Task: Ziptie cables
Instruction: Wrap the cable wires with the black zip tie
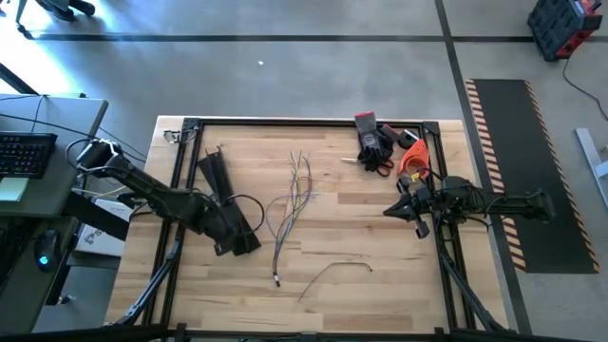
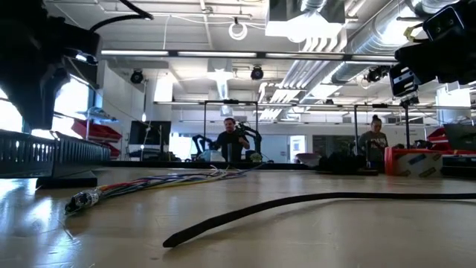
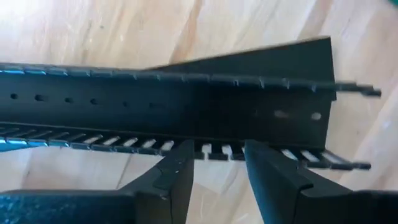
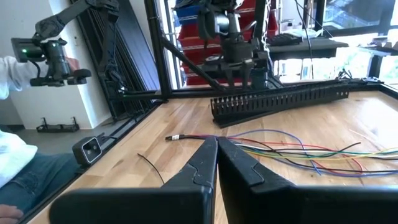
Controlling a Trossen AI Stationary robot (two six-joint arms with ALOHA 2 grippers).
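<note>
The cables (image 1: 293,199) lie loose on the table's middle, spreading toward the far edge. Their plug end (image 2: 85,199) points at the near edge, and coloured strands (image 4: 298,149) show in the right wrist view. A black ziptie (image 1: 334,269) lies flat near them on the near side. A long black slotted bar (image 1: 217,180) rests on the table's left part. My left gripper (image 3: 217,165) is open, pointing down over the bar's near end (image 4: 239,99). My right gripper (image 4: 217,149) is shut, hovers right of the cables and holds nothing. My left gripper's open fingers (image 3: 177,168) come from above at the slotted bar's comb edge (image 3: 214,150), close to the bar's near end. Whether they touch it I cannot tell. The bar lies flat on the table.
Black gloves (image 1: 373,138), red-handled scissors (image 1: 380,163) and an orange tool (image 1: 413,154) lie at the far right corner. A black frame (image 1: 313,122) runs round the table. A person's sleeve (image 4: 12,68) shows beyond the near edge. Bare wood lies between the cables and my right gripper.
</note>
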